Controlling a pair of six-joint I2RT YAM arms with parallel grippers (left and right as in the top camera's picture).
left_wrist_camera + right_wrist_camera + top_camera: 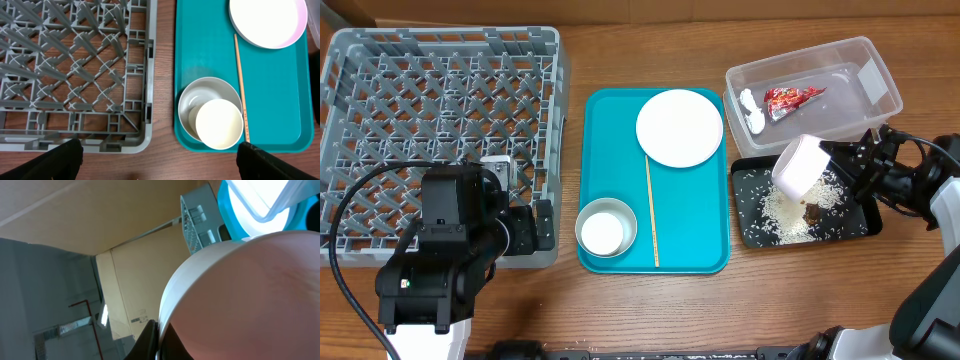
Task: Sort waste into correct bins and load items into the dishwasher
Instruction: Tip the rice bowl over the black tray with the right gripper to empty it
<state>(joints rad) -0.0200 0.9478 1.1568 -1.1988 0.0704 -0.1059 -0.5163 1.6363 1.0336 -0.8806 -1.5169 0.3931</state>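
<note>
My right gripper (828, 163) is shut on the rim of the small pale pinkish bowl (798, 165) and holds it tipped over the black tray (865, 226). Rice grains (778, 210) and a brown scrap (813, 212) lie in that tray. In the right wrist view the bowl (240, 295) fills the lower right of the frame, with the fingers (160, 336) pinching its rim. The clear tub (882, 78) holds the red-and-white wrapper (792, 98) and the white tissue (752, 110). My left gripper (160, 160) is open and empty over the table between the grey rack (75, 60) and the teal tray (280, 100).
On the teal tray (700, 220) are the white plate (679, 127), the grey bowl (622, 212) with the white cup (601, 234) in it, and the wooden stick (651, 210). The rack (440, 100) stands at the left with nothing in it.
</note>
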